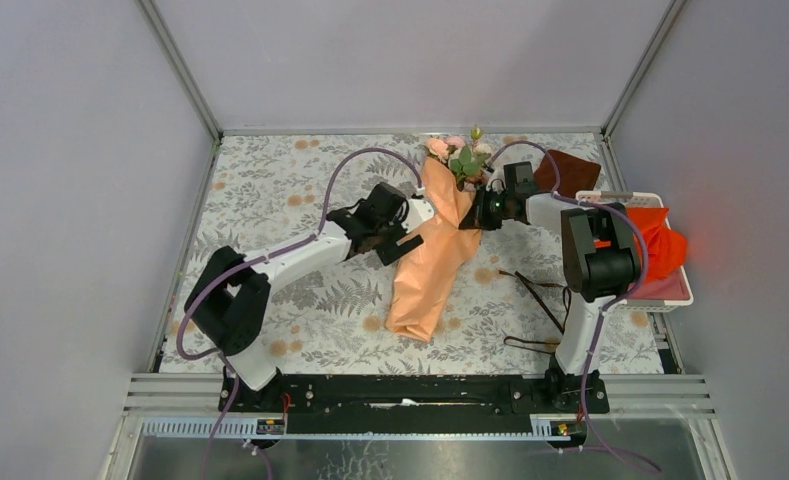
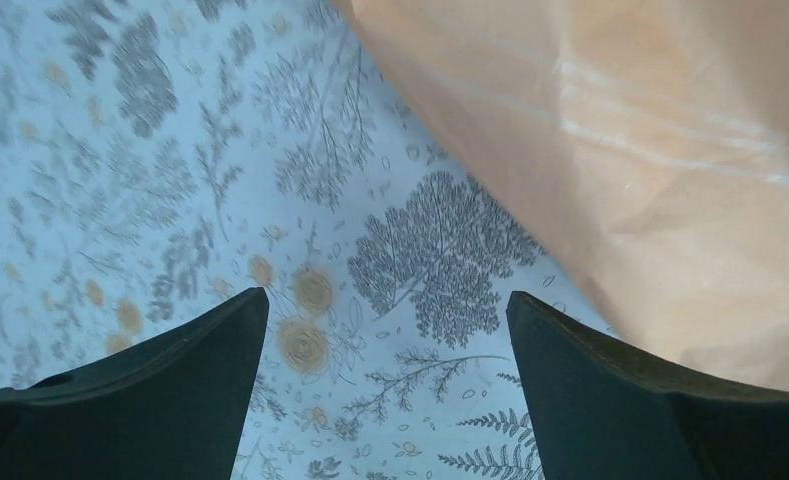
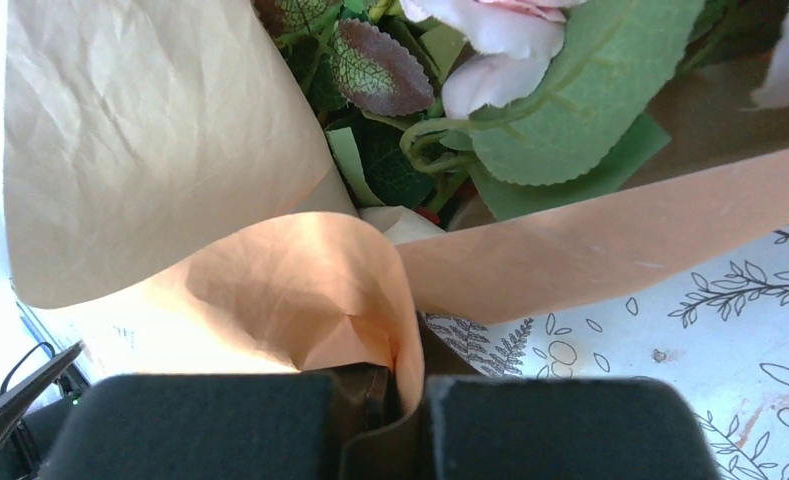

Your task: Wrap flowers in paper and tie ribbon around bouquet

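Note:
The bouquet lies on the floral table cover, its peach-orange paper [image 1: 432, 265] rolled into a long cone with the pink flowers [image 1: 462, 155] at the far end. My right gripper [image 1: 476, 212] is shut on a folded edge of the paper [image 3: 270, 290], just below the roses and green leaves [image 3: 560, 110]. My left gripper [image 1: 402, 243] stands open beside the cone's left side, with only tablecloth between its fingers [image 2: 180, 380]; the paper [image 2: 620, 150] fills the upper right of its view. The thin dark ribbon [image 1: 536, 290] lies loose on the table to the right of the cone.
A dark brown folded cloth [image 1: 570, 170] lies at the back right. A white tray [image 1: 670, 292] at the right edge holds a bright orange cloth [image 1: 665, 245]. Grey walls enclose the table on three sides.

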You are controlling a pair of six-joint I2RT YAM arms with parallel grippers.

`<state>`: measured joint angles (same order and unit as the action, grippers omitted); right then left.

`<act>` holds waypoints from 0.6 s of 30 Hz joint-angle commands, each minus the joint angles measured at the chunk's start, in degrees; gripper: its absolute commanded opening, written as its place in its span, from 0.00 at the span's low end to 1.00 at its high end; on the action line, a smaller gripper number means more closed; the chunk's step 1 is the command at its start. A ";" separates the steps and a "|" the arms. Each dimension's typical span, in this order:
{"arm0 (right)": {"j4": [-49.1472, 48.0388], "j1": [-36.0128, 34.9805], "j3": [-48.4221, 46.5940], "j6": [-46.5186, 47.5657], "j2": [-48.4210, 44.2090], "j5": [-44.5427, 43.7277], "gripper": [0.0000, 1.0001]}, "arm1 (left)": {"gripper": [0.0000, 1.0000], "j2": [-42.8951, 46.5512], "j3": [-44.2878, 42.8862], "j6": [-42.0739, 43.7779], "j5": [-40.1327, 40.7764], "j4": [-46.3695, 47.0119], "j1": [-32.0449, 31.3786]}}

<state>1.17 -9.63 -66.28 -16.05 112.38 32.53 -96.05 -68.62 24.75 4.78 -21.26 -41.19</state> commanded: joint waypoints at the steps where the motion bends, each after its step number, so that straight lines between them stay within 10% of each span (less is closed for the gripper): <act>1: 3.69 -0.92 -4.43 3.16 1.25 0.86 0.00 | 0.94 -1.68 5.38 2.21 -3.44 5.00 0.59; 18: -2.79 -3.02 -3.49 -12.69 -0.63 0.63 0.00 | 0.99 -2.25 -4.44 -6.05 0.64 4.82 -13.64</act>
<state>3.40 -12.10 -70.72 -21.04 114.61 32.62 -94.43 -69.73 21.69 0.45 -18.98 -51.09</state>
